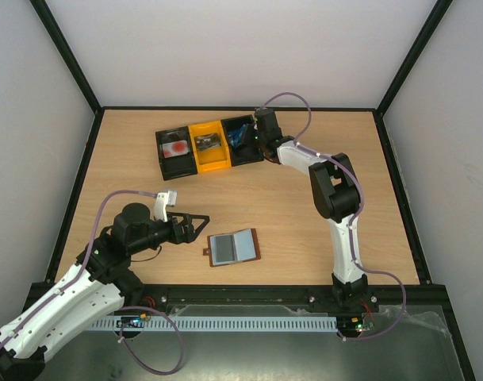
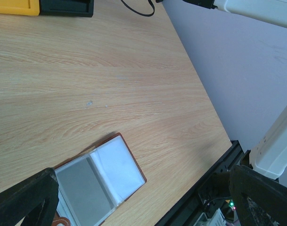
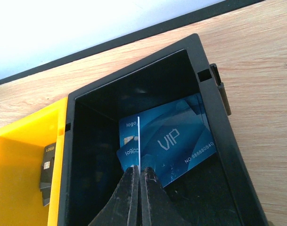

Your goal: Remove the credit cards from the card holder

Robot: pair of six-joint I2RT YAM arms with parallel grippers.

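At the near edge of the desk (image 1: 289,230), the left gripper (image 1: 200,225) held its jaws fully wide and empty, pointing at the card holder (image 1: 233,248), which lay open and flat just to their right, long axis left to right, much nearer this arm. Far back, the right gripper (image 3: 139,173) hung over the black end bin (image 3: 134,84) of the tray (image 1: 212,166), jaws shut on what looked like a credit card (image 3: 139,141) seen edge-on, above blue cards (image 3: 176,141) lying inside.
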